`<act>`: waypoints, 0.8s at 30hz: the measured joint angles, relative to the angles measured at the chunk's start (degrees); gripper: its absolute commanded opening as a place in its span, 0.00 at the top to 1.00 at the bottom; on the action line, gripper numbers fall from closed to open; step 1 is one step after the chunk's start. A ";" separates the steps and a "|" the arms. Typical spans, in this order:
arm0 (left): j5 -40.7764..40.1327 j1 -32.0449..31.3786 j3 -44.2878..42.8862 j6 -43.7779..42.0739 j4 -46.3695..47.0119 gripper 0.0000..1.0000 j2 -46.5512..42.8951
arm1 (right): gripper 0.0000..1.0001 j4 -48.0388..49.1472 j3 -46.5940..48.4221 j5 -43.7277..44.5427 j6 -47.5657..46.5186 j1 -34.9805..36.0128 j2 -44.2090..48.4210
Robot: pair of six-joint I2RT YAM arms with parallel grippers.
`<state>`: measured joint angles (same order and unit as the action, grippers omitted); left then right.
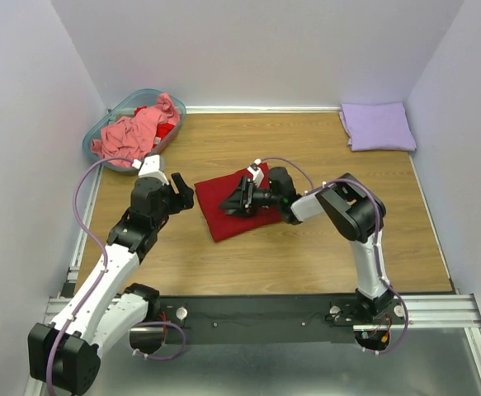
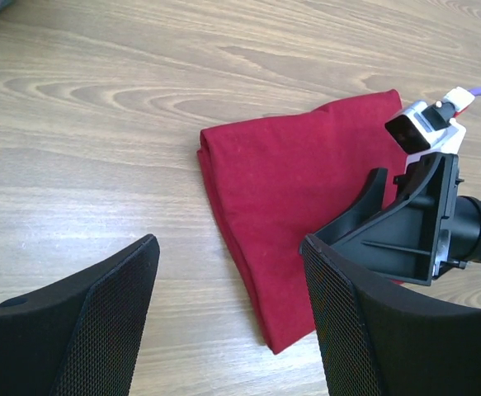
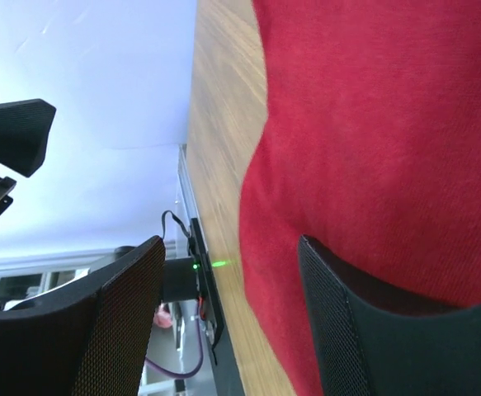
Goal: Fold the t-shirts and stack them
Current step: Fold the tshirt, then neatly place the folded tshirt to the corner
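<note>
The dark red t-shirt (image 1: pixel 221 219) lies folded into a rough rectangle near the middle of the table (image 1: pixel 306 256). In the overhead view its far right part is hidden under the right gripper (image 1: pixel 238 198). That gripper hangs low over the cloth with its jaws spread wide and nothing clamped between them. In its own wrist view, which is turned on its side, 1 finger (image 3: pixel 372 330) sits over the red fabric and the other (image 3: pixel 100 330) stands clear of it against the wall and the table's frame. Whether the first finger presses the cloth or only hovers cannot be told, and the shirt runs off that picture on 3 sides.

The left gripper (image 1: pixel 182 194) is just beside the shirt's left edge, apart from it, jaws wide open and holding nothing. From its wrist camera the 2 mesh-faced fingers (image 2: pixel 100 330) are cut off at the bottom, with bare wood and the shirt's near corner between them.

The lavender t-shirt (image 1: pixel 378 125) lies folded flat in the far right corner, well apart. The salmon-pink t-shirt (image 1: pixel 129 136) is crumpled in the teal basket (image 1: pixel 89 147) at the far left. A brighter red cloth (image 1: pixel 167 129) shows beside it, too bunched to identify.
</note>
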<state>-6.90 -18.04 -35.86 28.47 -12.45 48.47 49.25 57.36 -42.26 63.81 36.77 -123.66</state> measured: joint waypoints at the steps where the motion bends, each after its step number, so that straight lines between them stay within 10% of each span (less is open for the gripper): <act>1: 0.04 0.00 0.00 -0.17 0.11 0.22 0.00 | 0.27 -0.85 -0.26 0.59 -0.55 -0.07 0.83; 12: -0.20 -9.38 -3.13 -1.49 2.01 0.25 7.74 | 0.26 -25.99 -0.35 8.57 -17.40 -12.72 19.32; 24: -11.06 -33.59 -27.52 -5.70 -0.74 0.39 42.62 | 0.16 -54.99 -4.70 32.68 -33.92 -29.16 34.84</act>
<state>-17.96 -51.64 -63.37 22.76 -13.19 91.09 -5.74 52.66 -9.58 29.89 7.62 -88.82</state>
